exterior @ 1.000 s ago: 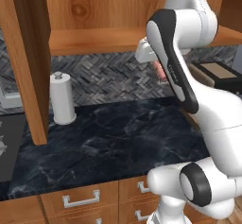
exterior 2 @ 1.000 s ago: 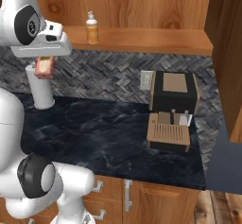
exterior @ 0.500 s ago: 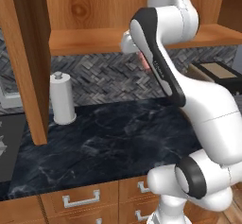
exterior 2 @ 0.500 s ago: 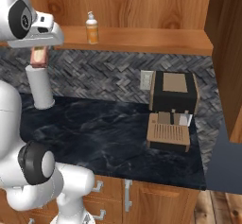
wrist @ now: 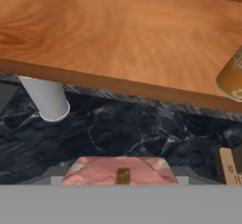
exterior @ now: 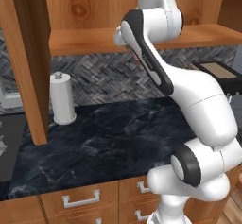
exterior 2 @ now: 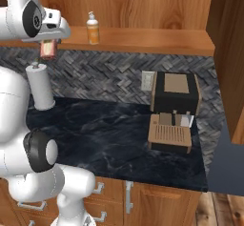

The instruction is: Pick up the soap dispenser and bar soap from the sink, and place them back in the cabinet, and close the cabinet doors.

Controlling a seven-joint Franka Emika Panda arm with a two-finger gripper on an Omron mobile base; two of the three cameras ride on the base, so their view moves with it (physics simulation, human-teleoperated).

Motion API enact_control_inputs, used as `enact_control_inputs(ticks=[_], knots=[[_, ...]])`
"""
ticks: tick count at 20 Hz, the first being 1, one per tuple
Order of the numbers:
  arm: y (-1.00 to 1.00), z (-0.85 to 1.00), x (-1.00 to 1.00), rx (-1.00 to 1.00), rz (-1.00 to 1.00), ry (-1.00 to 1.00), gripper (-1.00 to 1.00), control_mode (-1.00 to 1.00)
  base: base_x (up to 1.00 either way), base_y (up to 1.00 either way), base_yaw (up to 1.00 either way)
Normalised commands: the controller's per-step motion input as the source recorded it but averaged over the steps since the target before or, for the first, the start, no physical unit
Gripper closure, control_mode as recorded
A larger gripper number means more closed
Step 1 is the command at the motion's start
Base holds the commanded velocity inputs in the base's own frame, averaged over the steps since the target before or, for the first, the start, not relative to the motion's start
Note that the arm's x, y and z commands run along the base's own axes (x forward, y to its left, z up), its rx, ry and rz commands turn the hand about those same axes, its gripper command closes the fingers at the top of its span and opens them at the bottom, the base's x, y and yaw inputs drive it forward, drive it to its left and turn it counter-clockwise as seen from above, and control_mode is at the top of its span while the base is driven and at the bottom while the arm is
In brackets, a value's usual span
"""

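My gripper [exterior 2: 48, 44] is shut on the bar soap [exterior 2: 47, 51], a reddish block hanging just below the front edge of the cabinet shelf [exterior 2: 152, 39], left of the soap dispenser. In the hand view the bar soap [wrist: 120, 170] lies between the fingers at the bottom, with the shelf [wrist: 118, 34] just ahead. The soap dispenser [exterior 2: 92, 28], amber with a white pump, stands upright on that shelf; its side shows as an amber bottle [wrist: 232, 79]. Both cabinet doors stand open: one door [exterior: 28, 62] at the left, one door [exterior 2: 228, 53] at the right. A dark strip that may be the sink [exterior: 7, 142] lies far left.
A white paper-towel roll [exterior 2: 40, 87] stands on the dark marble counter [exterior 2: 109, 139] further back and to the left of the gripper. A coffee machine [exterior 2: 174, 110] sits against the backsplash to the right. Drawers with silver handles [exterior: 80, 199] run under the counter.
The arm has lifted the bar soap from in front of the backsplash up to the level of the shelf's front edge and moved it forward, toward the shelf. The grip is unchanged.
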Motion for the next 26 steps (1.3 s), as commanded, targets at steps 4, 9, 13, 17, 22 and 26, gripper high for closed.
enact_control_inputs(ticks=[4, 9, 13, 17, 22, 26], knots=[[0.00, 0.23, 0.73, 0.01, 0.00, 0.00, 1.00, -1.00, 0.00, 0.00, 0.00], [0.00, 0.28, 0.61, 0.02, 0.00, 0.00, 1.00, -1.00, 0.00, 0.00, 0.00], [0.00, 0.17, 0.60, 0.01, 0.00, 0.00, 1.00, -1.00, 0.00, 0.00, 0.00], [0.00, 0.00, 0.44, 0.00, 0.00, 0.00, 1.00, -1.00, 0.00, 0.00, 0.00], [0.00, -0.06, 0.45, 0.00, 0.00, 0.00, 1.00, -1.00, 0.00, 0.00, 0.00], [0.01, -0.14, 0.47, 0.00, 0.00, 0.00, 1.00, -1.00, 0.00, 0.00, 0.00]])
